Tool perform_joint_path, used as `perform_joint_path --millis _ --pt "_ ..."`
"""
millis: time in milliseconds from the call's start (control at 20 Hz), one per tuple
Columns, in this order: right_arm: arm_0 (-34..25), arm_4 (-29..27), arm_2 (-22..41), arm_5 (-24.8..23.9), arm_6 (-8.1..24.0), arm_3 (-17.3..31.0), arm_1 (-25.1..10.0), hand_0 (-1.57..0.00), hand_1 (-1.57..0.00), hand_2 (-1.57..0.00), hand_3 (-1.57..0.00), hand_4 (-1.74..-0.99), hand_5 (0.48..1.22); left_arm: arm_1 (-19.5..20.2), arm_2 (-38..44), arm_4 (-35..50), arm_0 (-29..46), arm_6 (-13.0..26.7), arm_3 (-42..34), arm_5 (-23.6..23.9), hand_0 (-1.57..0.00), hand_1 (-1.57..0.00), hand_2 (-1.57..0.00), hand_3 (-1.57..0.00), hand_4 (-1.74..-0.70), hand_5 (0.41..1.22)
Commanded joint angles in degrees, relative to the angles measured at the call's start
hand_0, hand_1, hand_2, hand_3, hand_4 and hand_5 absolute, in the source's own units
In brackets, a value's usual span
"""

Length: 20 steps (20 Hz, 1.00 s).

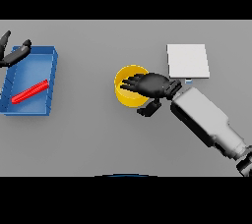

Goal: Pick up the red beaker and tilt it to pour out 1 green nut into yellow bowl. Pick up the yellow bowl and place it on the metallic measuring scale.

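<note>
Reaching in from the lower right of the head view, the right hand [150,84] lies over the yellow bowl [129,94], its dark fingers [129,83] stretched out fairly straight across the bowl's open top while the thumb [148,108] hangs just outside the rim on the near side. Whether the hand actually touches or grips the rim cannot be told from this angle. The bowl stands upright on the grey desk [93,139], roughly at the middle of the scene, and most of its right half is hidden under the palm. Whatever the bowl holds cannot be made out.

Just beyond the right wrist sits the metallic measuring scale [187,61], a pale square plate, near the bowl but apart from it.

Far to the left, a blue tray [51,78] rests on the desk, and the red beaker [30,92] lies on its side inside it, slanted across the tray floor. The left hand [14,55] shows at the far left edge, above the tray's back corner, with its fingers loosely spread and holding nothing.
</note>
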Motion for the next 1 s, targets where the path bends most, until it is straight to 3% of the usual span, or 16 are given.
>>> perform_joint_path --millis 0,150,300,350,400,450,600,750,950 --pt "-0.3 0.1 0.3 0.3 -0.2 0.8 0.3 0.00 0.00 0.00 0.00 -1.184 0.676 -0.3 -0.1 0.1 -0.3 0.1 0.3 -0.2 0.00 0.00 0.00 0.00 -0.80 0.703" --pt "-1.0 -0.2 0.2 0.8 0.4 2.5 1.4 0.00 0.00 0.00 -0.02 -1.195 0.708 0.2 -0.4 -0.7 -0.2 0.4 1.1 -0.2 0.00 0.00 0.00 0.00 -0.79 0.711" --pt "-1.4 0.6 0.8 -0.1 0.9 4.1 2.4 -0.05 -0.06 -0.09 -0.13 -1.261 0.809 0.2 -0.1 -0.6 -0.8 0.5 1.7 -0.2 0.00 0.00 0.00 0.00 -0.79 0.712" --pt "-1.7 0.3 0.5 -0.2 -0.5 4.5 2.0 -0.19 -0.18 -0.19 -0.21 -1.309 0.891 0.1 -0.2 -0.7 -0.7 0.1 1.7 0.0 0.00 0.00 0.00 0.00 -0.79 0.711" --pt "-1.7 0.4 0.5 -0.7 -0.7 4.6 2.0 -0.45 -0.41 -0.35 -0.32 -1.363 0.957 0.4 0.1 -0.6 -0.4 -0.7 1.7 -0.1 0.00 0.00 0.00 0.00 -0.79 0.710" --pt "-1.4 0.3 0.5 -0.7 -1.0 4.3 1.9 -0.68 -0.64 -0.59 -0.57 -1.435 1.010 0.2 0.0 -0.6 -1.1 -0.5 2.4 -0.2 0.00 0.00 0.00 0.00 -0.79 0.710" --pt "-1.7 -0.4 0.6 1.3 -1.9 2.8 1.2 -1.11 -1.09 -1.07 -0.88 -1.578 1.113 -0.1 -0.1 -0.6 -0.8 -1.3 2.6 -0.1 0.00 0.00 0.00 0.00 -0.79 0.707" --pt "-1.7 -1.1 0.4 2.1 -2.3 2.9 0.3 -1.34 -1.33 -1.25 -1.07 -1.658 1.166 0.3 -0.2 -0.7 -0.5 -0.9 1.7 -0.2 0.00 0.00 0.00 0.00 -0.78 0.711" --pt "-2.3 -2.6 0.2 3.9 0.2 2.1 0.8 -1.48 -1.47 -1.35 -1.19 -1.707 1.198 0.2 -0.3 -0.6 -0.3 -1.2 1.5 -0.3 0.00 0.00 0.00 0.00 -0.79 0.707"
